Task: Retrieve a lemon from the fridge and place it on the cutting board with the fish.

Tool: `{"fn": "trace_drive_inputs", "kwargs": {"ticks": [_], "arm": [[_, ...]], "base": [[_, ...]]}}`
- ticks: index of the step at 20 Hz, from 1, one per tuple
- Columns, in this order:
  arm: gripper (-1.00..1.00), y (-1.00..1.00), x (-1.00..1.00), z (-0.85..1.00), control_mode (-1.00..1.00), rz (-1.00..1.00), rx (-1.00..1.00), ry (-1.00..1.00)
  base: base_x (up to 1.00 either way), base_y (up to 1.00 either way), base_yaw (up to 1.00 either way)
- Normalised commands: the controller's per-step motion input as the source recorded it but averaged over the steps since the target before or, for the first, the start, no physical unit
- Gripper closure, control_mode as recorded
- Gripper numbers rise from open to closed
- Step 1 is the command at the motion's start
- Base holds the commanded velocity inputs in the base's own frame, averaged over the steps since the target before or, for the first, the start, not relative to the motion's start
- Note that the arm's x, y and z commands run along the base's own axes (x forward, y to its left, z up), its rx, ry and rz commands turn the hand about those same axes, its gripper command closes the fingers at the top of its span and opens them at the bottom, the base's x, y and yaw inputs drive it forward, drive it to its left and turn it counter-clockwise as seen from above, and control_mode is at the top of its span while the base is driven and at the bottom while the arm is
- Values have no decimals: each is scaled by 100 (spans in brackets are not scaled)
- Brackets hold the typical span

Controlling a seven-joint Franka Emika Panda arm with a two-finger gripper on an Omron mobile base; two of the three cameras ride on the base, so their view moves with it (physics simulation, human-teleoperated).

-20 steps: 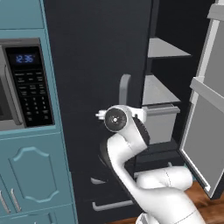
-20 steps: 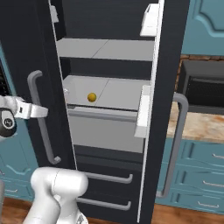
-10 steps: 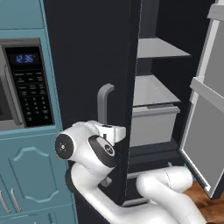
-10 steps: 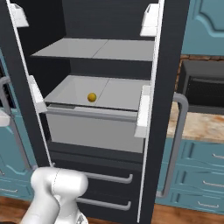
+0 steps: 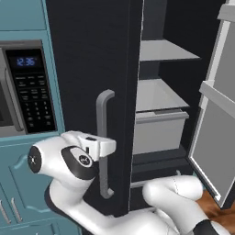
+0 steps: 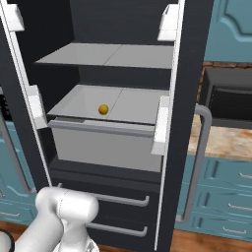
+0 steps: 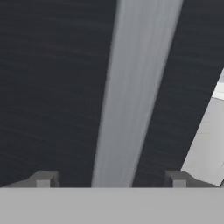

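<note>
Tool: our tool (image 7: 109, 181) has its tips apart, straddling the fridge door handle (image 7: 131, 92), not clamped.
Handle axis: it runs lengthwise away from the tool, between the tips.
Lemon: we see the lemon (image 6: 103, 109) on a fridge (image 6: 184, 74) shelf, past the door the tool faces.

Arm (image 5: 137, 215): smooth glossy white shells, rounded and tube-like, with bulbous joints. Dark charcoal band and cap at the wrist joint (image 5: 80, 161), small pale mark on each dark face. Boxy white hand. Gripper (image 7: 109, 181): two small square grey finger tips (image 7: 44, 179).
</note>
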Motion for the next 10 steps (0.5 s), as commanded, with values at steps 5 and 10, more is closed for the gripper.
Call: {"fn": "trace_drive_inputs", "kwargs": {"ticks": [5, 10], "arm": [[-100, 2, -89, 2, -100, -13, -6, 0], [-100, -80, -93, 16, -100, -11, 14, -1]], "base": [[0, 0, 0], [0, 0, 0]]}}
